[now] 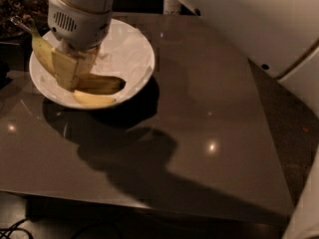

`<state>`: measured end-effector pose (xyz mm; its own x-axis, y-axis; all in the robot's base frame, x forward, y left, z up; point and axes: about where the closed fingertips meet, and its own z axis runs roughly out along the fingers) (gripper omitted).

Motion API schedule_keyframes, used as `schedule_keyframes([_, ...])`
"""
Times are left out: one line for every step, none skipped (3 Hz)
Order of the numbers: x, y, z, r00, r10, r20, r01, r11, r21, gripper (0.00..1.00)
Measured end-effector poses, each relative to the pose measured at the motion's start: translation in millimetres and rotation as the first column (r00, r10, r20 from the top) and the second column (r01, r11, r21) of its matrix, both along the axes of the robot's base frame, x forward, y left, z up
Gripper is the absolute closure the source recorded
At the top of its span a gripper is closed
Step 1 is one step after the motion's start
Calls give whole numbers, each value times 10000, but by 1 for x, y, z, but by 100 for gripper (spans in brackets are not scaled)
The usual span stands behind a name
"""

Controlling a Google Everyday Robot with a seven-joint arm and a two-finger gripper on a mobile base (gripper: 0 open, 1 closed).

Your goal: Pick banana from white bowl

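The dark counter [209,148] is topped by the white bowl [143,66], paper-lined, in which one other banana is seen. The end effector [70,73] is held over the bowl's left side and closed on the banana [42,51], which is tilted with its stem up-left.

Gripper [70,78]: over the white bowl [147,68]; a smooth white plastic-looking shell [79,14] is seen just above it.
White bowl: under the gripper; smooth and shiny.
Paper [124,49]: under the gripper, inside the bowl; white, crumpled, not shiny.
Table [199,133]: under and past the gripper; dark, smooth, glossy, with little lights mirrored in it.
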<state>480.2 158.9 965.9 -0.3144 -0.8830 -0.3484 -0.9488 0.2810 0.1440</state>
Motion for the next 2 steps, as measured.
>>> schedule_keyframes([-15, 14, 6, 9940, 1082, 150, -1083, 9941, 66, 100])
schedule_keyframes([-15, 14, 6, 9940, 1082, 150, -1083, 9941, 66, 100])
